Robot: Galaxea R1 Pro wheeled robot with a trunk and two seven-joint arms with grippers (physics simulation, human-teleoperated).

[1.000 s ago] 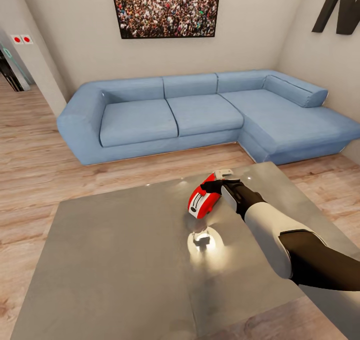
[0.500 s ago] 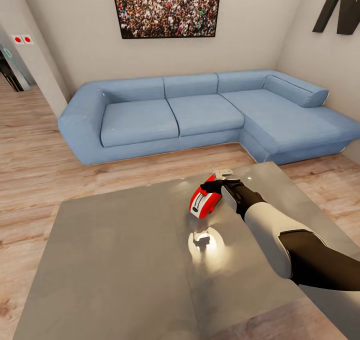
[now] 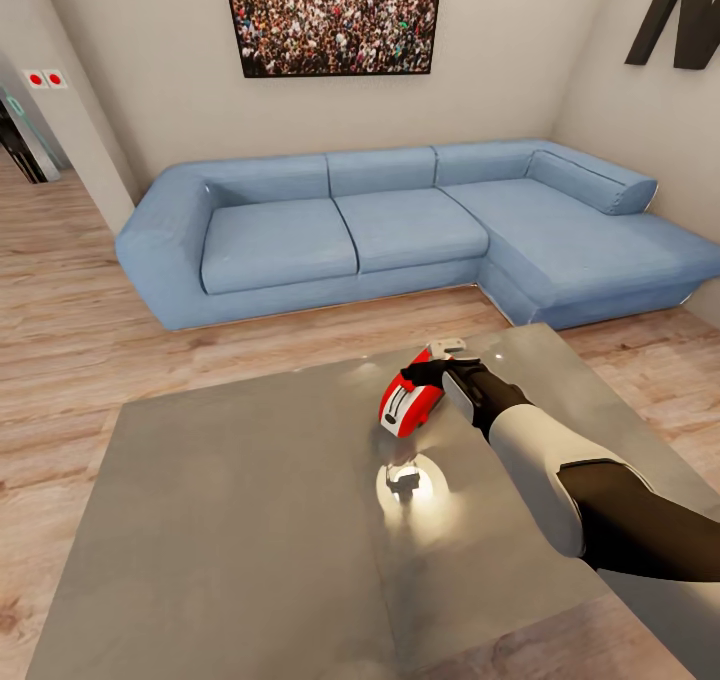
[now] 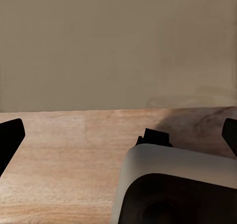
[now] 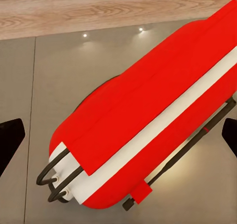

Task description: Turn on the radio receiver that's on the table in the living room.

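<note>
Near the far right corner of the table, one radio is seen, tilted on the glossy grey top. One right gripper is laid against its upper end. In the right wrist view the radio is shown between two dark fingertips set wide apart, so the gripper is spread and nothing is clasped. The left gripper is likewise spread, with wood floor and the grey tabletop seen beyond it. One small white-grey object is seen just beyond the radio. Behind the table, one blue sofa, one crowd photo and one black letter are seen.
</note>
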